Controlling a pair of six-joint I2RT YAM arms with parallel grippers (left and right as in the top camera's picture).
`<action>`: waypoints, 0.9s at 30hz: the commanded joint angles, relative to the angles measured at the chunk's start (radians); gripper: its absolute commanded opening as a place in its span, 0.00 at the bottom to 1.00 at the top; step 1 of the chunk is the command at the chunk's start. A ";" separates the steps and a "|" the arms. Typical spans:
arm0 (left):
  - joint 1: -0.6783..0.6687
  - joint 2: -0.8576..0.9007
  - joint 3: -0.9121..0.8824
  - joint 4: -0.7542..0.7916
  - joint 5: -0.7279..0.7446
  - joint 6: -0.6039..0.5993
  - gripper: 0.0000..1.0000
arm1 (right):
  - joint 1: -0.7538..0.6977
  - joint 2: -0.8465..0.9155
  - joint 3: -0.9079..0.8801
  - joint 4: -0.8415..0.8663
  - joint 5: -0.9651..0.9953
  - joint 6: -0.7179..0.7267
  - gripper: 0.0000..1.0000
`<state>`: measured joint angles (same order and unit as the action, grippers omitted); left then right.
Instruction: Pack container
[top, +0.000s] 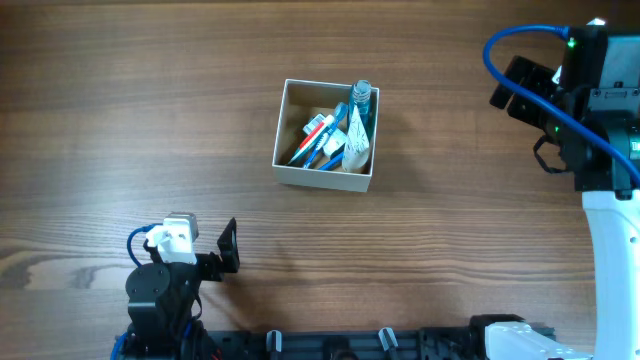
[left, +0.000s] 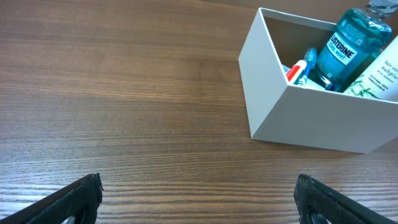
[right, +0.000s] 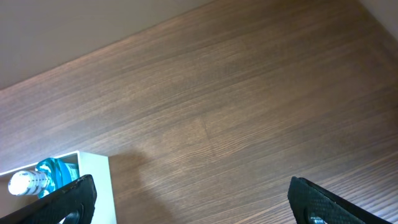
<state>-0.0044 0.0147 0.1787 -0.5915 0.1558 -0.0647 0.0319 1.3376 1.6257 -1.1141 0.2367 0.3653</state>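
Overhead: container (top: 320, 178) sits mid-surface with toiletries already inside and the mouthwash bottle (top: 362, 105) in its far-right corner. It lies ahead-right of the left jaws, the nearer pair. Both left jaws and right jaws are apart, empty.

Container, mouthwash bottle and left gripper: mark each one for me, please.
container (top: 322, 177), overhead view, on its near white wall.
mouthwash bottle (left: 346, 48), left wrist view, on its front label.
left gripper (left: 198, 182), left wrist view, midway between its open fingers.
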 joint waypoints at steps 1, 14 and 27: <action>0.006 -0.010 -0.021 -0.006 0.038 0.005 1.00 | 0.000 -0.006 0.018 0.003 -0.001 0.002 1.00; 0.006 -0.010 -0.021 -0.006 0.037 0.005 1.00 | 0.000 -0.002 0.016 0.003 0.000 0.000 1.00; 0.006 -0.010 -0.021 -0.006 0.038 0.005 1.00 | 0.000 -0.273 -0.277 0.371 -0.247 -0.344 1.00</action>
<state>-0.0044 0.0147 0.1783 -0.5915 0.1558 -0.0647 0.0319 1.1912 1.4822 -0.8043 0.1032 0.1658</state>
